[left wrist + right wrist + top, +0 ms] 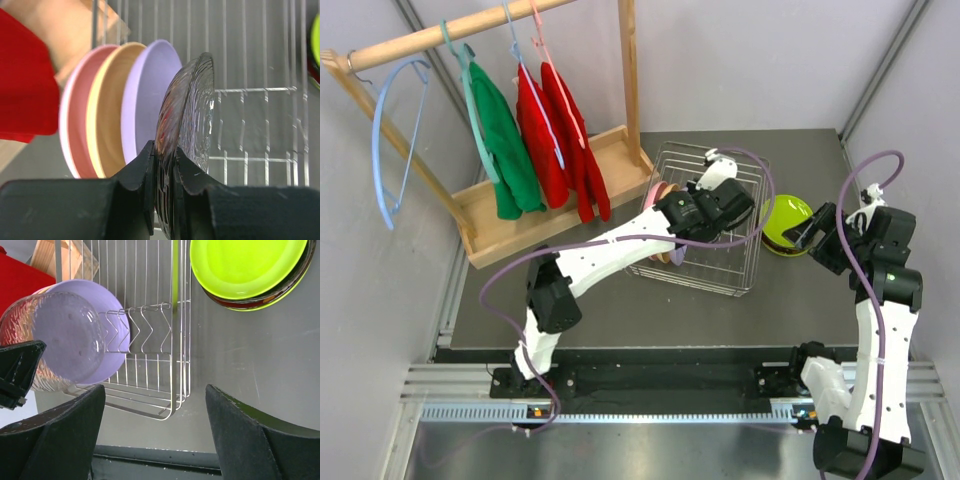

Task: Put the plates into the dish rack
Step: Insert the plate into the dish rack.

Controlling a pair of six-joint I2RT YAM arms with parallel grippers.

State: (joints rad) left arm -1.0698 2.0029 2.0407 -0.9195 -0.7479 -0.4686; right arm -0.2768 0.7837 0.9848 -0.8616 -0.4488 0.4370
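My left gripper is shut on the rim of the clear plate and holds it upright over the silver dish rack. Pink, orange-tan and lavender plates stand on edge in the rack to the clear plate's left. The right wrist view shows the clear plate in front of the lavender one. A lime green plate tops a stack with a dark and a red plate on the table right of the rack. My right gripper is open and empty, near that stack.
A wooden clothes stand with green and red garments on hangers stands left of the rack, its base touching the rack's far-left corner. The table's near edge runs just below the rack. Grey walls enclose the table.
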